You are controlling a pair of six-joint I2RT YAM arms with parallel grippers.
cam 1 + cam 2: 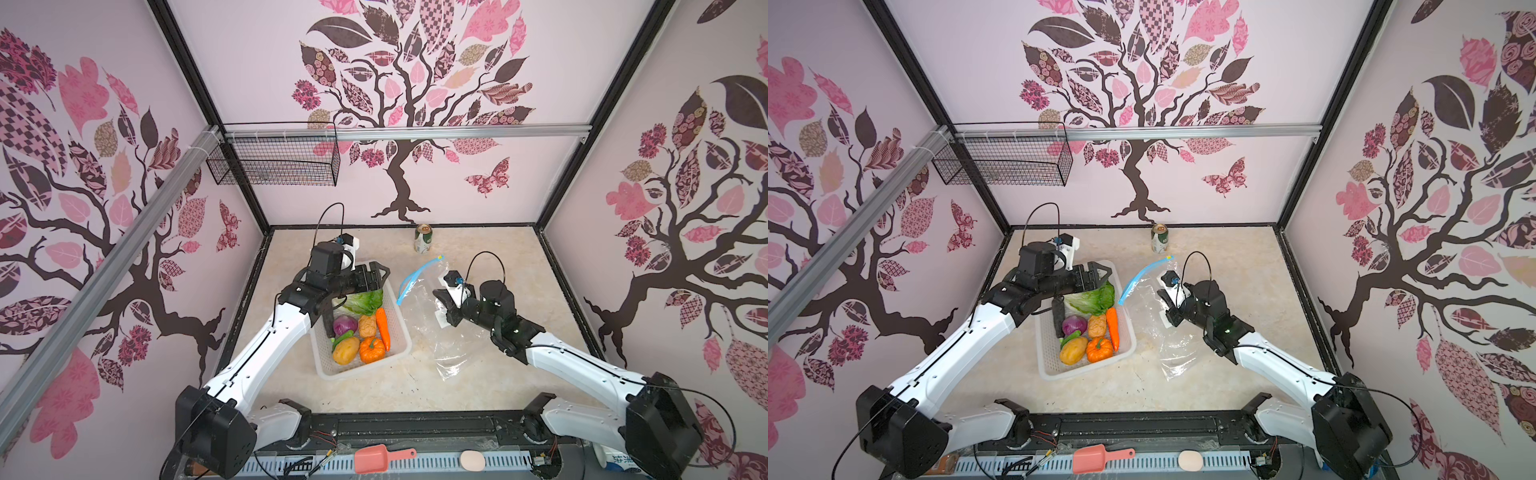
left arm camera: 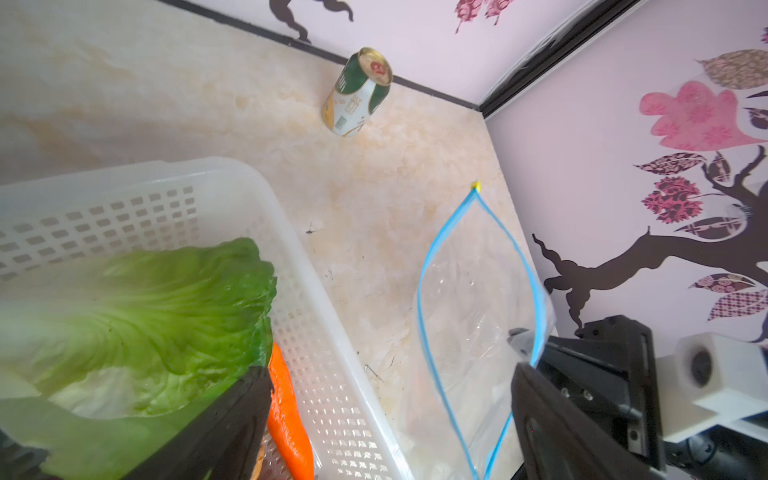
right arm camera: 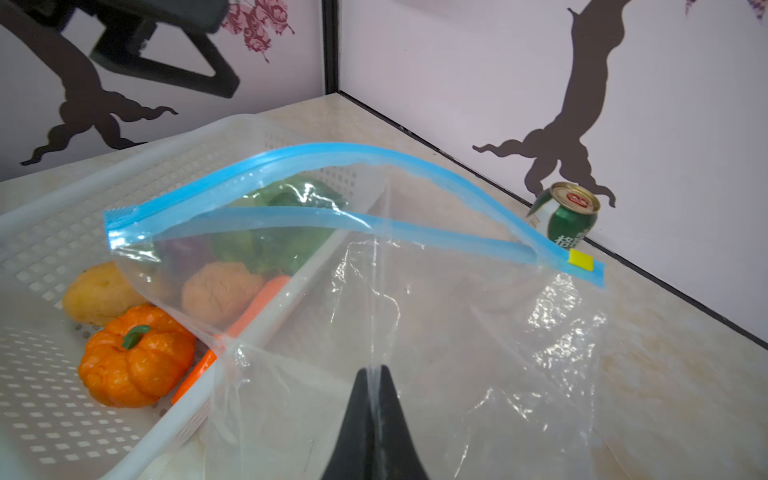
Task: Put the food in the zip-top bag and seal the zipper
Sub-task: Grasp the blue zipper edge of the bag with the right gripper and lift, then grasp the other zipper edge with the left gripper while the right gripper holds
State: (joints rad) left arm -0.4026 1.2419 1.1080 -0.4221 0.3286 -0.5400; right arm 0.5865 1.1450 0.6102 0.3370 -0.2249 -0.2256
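The food lies in a white basket (image 1: 360, 372): lettuce (image 1: 365, 299), carrot (image 1: 383, 328), pumpkin (image 1: 372, 350), potato (image 1: 345, 350) and purple onion (image 1: 345, 325). My left gripper (image 1: 380, 277) hovers open over the basket's far end, one finger (image 2: 216, 428) beside the lettuce (image 2: 137, 324), nothing between its jaws. To the right the clear zip-top bag (image 1: 440, 349) hangs over the table. Its blue zipper (image 3: 332, 151) gapes open, lifted toward the basket. My right gripper (image 3: 376, 374) is shut on a fold of the bag's upper film and holds it up.
A green-and-white can (image 1: 423, 239) stands at the back wall behind the bag. A black wire basket (image 1: 274, 160) hangs on the back left rail. A pink scoop (image 1: 380, 457) lies on the front ledge.
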